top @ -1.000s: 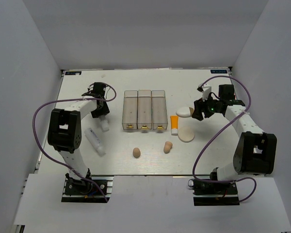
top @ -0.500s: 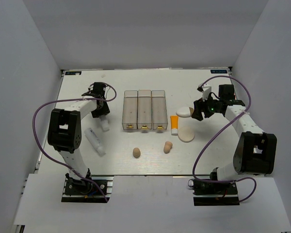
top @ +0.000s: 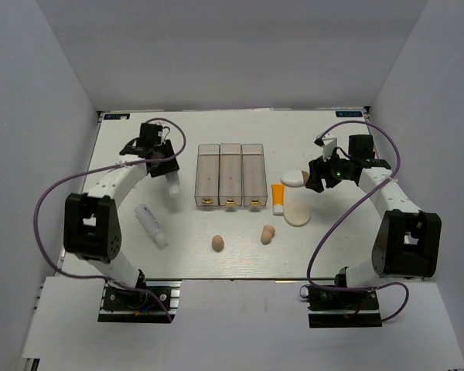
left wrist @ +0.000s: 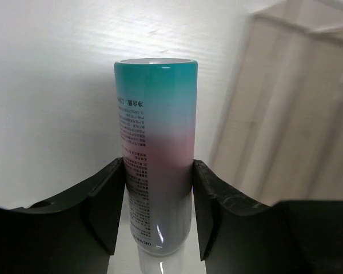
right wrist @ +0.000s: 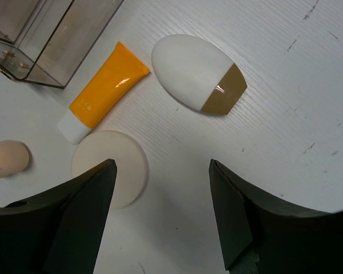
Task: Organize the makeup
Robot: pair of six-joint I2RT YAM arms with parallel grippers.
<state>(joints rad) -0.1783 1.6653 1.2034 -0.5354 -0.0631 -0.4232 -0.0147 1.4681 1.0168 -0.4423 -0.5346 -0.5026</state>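
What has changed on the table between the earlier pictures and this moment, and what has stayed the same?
The left gripper, shut on the teal-and-pink tube, has carried it toward the far edge and a little toward the bins. No new grasp or release shows. The right gripper stays open above the white-tan oval; nothing else has moved.

The left arm (top: 116, 179) and right arm (top: 384, 193) were white-shelled links joined by bulky black housings, each rising from a black base (top: 135, 297) at the counter's (top: 193, 263) near edge. A purple cable (top: 39, 207) looped beside each. The left claw (left wrist: 157, 171) and right claw (right wrist: 163, 171) had broad, matte black fingers (right wrist: 80, 217)
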